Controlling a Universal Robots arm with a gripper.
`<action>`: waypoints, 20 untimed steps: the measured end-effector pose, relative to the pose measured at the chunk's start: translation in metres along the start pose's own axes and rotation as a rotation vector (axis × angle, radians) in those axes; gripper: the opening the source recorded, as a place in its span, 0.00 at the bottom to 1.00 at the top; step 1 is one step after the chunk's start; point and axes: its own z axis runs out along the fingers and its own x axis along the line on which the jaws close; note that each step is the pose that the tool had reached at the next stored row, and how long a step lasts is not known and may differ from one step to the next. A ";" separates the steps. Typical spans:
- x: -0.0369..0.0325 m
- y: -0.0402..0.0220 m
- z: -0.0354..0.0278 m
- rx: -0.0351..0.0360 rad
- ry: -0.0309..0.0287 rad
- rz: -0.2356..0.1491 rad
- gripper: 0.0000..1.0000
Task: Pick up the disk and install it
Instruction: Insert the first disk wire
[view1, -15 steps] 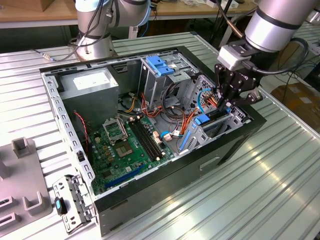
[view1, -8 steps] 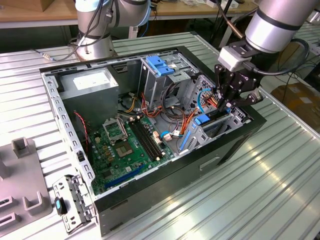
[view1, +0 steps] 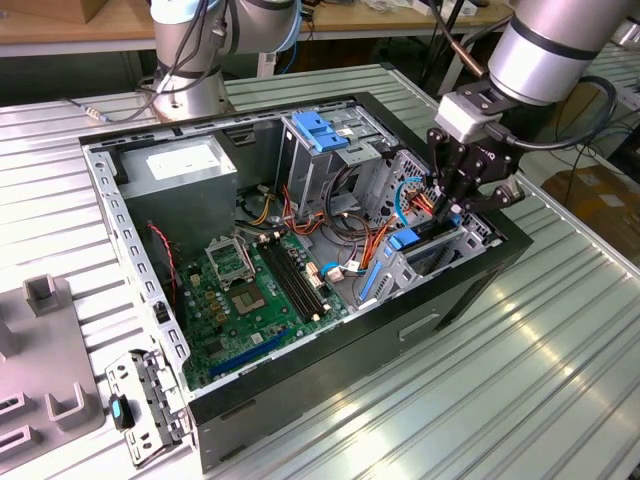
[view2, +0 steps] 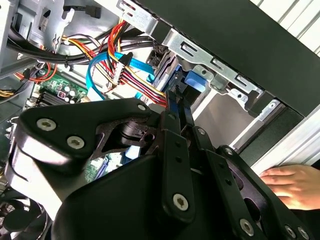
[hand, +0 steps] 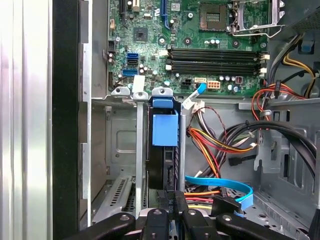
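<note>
The disk (hand: 164, 150) stands on edge in a narrow bay at the front of the open computer case (view1: 470, 290), dark body with blue plastic rails. It is sunk between the bay's metal walls. My gripper (hand: 171, 209) is right over its exposed end, fingers (hand: 180, 206) drawn in close on either side of it. In the second wrist view the gripper (view2: 178, 102) pinches the thin edge, with the disk's blue rail (view2: 194, 80) just beyond. The exterior view has the gripper (view1: 447, 212) low over the bay at the case's right end, the disk's blue rail (view1: 404, 240) below it.
Coloured wires (hand: 220, 142) and a blue flat cable (hand: 227, 189) lie beside the bay. The motherboard (view1: 250, 300), a grey power-supply box (view1: 180, 165) and a metal cage with a blue top (view1: 320, 130) sit in the case. A person's hand (view2: 292, 182) rests outside the case wall.
</note>
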 end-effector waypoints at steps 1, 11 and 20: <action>-0.0001 0.0000 0.0002 0.0000 -0.0001 0.000 0.17; 0.0002 0.0001 0.0112 -0.0065 -0.0042 -0.001 0.17; 0.0003 -0.0042 0.0031 -0.0080 -0.0088 0.000 0.17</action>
